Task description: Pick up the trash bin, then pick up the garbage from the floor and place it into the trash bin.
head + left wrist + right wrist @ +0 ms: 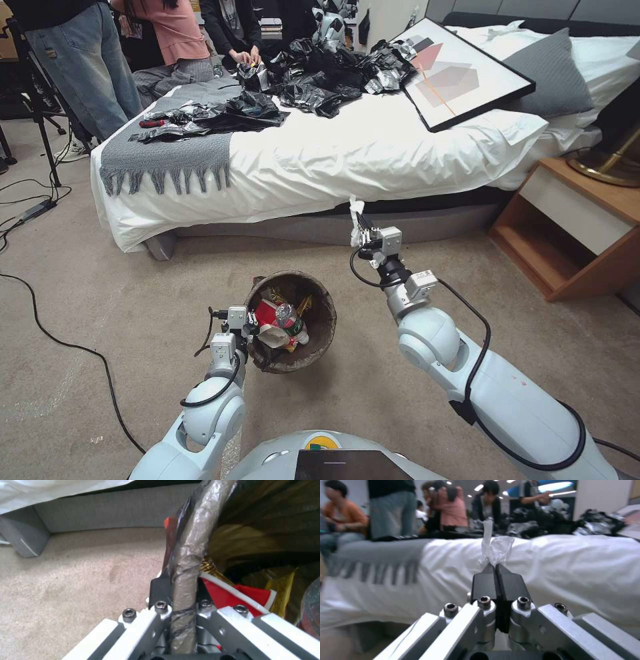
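While the left gripper clamps the bag-lined rim of the trash bin, held above the carpet with wrappers and a bottle inside, the right gripper pinches a white tissue, raised before the bed

Looks like a bedroom mock-up in some lab: made-up bed with white sheets, wooden nightstand, beige carpet, but also cables across the floor and a tripod.
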Controlling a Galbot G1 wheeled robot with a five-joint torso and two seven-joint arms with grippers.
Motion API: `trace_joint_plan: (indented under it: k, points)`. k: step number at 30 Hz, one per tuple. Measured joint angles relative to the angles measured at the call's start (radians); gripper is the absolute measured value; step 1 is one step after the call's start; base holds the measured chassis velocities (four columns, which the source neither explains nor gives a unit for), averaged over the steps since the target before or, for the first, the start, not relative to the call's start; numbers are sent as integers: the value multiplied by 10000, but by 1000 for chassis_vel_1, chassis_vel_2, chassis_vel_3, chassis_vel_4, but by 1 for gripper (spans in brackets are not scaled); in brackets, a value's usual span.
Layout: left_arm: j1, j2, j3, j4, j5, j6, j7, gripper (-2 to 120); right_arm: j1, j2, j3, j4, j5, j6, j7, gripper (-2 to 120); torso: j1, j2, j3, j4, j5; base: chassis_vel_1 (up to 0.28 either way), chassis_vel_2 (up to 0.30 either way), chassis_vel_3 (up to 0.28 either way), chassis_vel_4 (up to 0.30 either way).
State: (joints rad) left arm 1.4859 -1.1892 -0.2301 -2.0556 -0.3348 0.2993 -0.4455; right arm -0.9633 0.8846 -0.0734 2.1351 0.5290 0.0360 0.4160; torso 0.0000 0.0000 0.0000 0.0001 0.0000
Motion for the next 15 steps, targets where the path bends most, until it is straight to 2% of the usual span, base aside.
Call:
trace_joint_plan:
  k: [9,15]
  points:
    - [-77,41,16,49,-30,58,0,0,124,-533,-999,638,512,570,-1179,0,0,0,0,0,0,0,0,0,0]
    - [-110,28,38,76,-29,61,0,0,13,-959,-1922,841,635,597,-1365,0,0,0,0,-1,-1,0,0,0,0]
